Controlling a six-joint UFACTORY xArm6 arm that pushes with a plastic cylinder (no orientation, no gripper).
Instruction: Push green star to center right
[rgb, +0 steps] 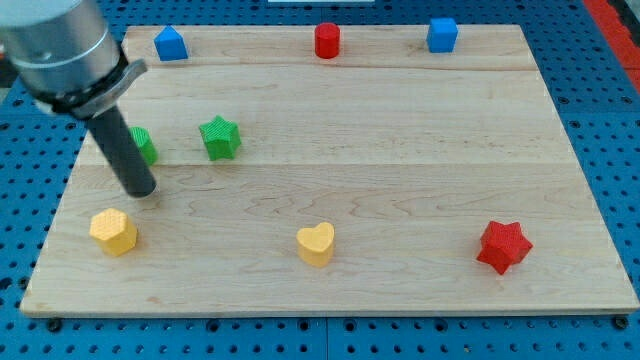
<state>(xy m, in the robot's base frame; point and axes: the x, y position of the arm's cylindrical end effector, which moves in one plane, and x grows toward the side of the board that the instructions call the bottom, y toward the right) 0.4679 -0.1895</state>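
The green star (220, 137) lies on the wooden board (400, 150) in its left half, a little above mid-height. My tip (143, 190) rests on the board to the lower left of the star, about a block's width away from it. A second green block (143, 146), shape unclear, sits just left of the star and is partly hidden behind my rod.
A blue block (171, 44), a red cylinder (327, 41) and a blue cube (442, 34) line the board's top edge. A yellow block (114, 232), a yellow heart (316, 244) and a red star (503, 246) lie along the bottom.
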